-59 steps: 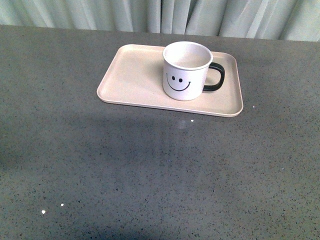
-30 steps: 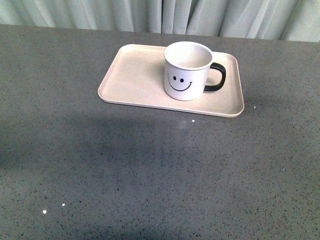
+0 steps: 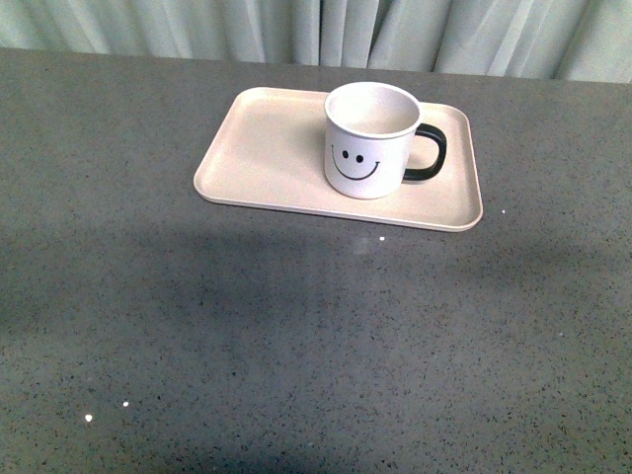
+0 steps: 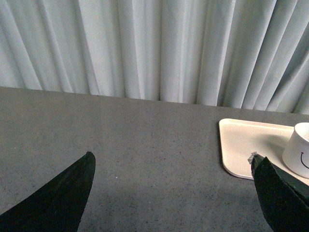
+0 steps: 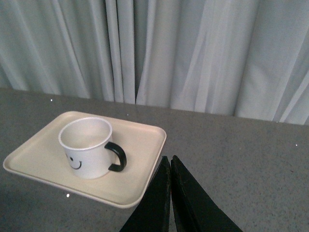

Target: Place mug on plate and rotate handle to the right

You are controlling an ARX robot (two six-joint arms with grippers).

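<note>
The white mug (image 3: 370, 140) with a black smiley face stands upright on the right half of the pale pink-beige plate (image 3: 267, 158). Its black handle (image 3: 428, 155) points right. Neither gripper shows in the front view. In the left wrist view my left gripper (image 4: 173, 164) is open and empty over bare table, with the plate (image 4: 246, 140) and the mug's edge (image 4: 300, 150) beside one fingertip. In the right wrist view my right gripper (image 5: 170, 158) is shut and empty, off the plate's (image 5: 140, 159) near corner, apart from the mug (image 5: 87, 147) and handle (image 5: 117, 157).
A grey speckled table (image 3: 296, 336) spreads wide in front of and around the plate. Pale curtains (image 3: 316, 30) hang along the table's far edge.
Almost nothing: the mug and plate sit a few pixels further right in the front view than one second ago. No arm shows in that view.
</note>
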